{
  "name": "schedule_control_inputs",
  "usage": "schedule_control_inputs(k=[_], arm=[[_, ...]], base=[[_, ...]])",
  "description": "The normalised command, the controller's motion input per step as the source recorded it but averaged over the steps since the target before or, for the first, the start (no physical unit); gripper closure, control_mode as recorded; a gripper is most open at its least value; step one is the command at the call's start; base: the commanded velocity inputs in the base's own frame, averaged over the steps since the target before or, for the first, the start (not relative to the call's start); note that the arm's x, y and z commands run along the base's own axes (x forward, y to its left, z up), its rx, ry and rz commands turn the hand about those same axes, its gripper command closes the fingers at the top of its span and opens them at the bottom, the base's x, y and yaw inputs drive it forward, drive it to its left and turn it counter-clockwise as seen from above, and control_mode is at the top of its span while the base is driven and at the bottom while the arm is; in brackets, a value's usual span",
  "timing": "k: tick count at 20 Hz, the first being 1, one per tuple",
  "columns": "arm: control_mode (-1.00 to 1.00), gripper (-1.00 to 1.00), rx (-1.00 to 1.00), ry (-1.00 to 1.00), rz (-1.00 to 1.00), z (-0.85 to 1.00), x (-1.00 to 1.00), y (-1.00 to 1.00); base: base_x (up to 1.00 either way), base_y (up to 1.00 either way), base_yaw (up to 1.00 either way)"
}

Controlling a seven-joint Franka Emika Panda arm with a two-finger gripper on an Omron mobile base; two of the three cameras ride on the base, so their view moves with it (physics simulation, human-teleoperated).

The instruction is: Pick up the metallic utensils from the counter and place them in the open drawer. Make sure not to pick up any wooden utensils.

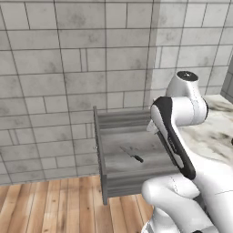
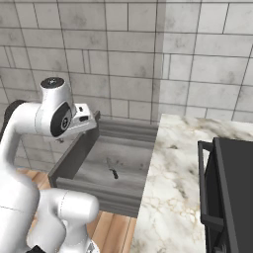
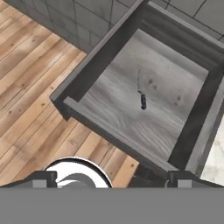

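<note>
**Knife in the open drawer, gripper above it**

From the hand view I look down into the open drawer (image 3: 109, 131); its grey wood-grain floor carries one knife (image 3: 141, 92), lying flat near the middle, well apart from all four walls, thin blade toward the panelled front and black handle toward the counter; I see nothing else inside. The gripper (image 3: 111, 181) hangs over the front edge, fingertips (image 3: 43, 178) spread wide with nothing between them. The marble counter (image 2: 183, 188) adjoins the drawer's side; a dark stove (image 2: 232, 192) sits on it.
</note>
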Motion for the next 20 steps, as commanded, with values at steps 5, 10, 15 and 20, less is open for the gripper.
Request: schedule_control_inputs(k=[5, 10, 15, 20], arm=[[-1.0, -1.0, -0.06, 0.05, -0.14, 0.14, -0.61, 0.07], [-1.0, -1.0, -0.02, 0.1, -0.3, 0.35, -0.04, 0.0], [-1.0, -1.0, 0.08, 0.02, -0.36, 0.1, -0.38, -0.3], [-1.0, -1.0, 0.05, 0.03, -0.27, 0.0, -0.67, -0.3]], base=[[0.0, 0.0, 0.0], [0.0, 0.0, 0.0], [0.0, 0.0, 0.0], [0.0, 0.0, 0.0]])
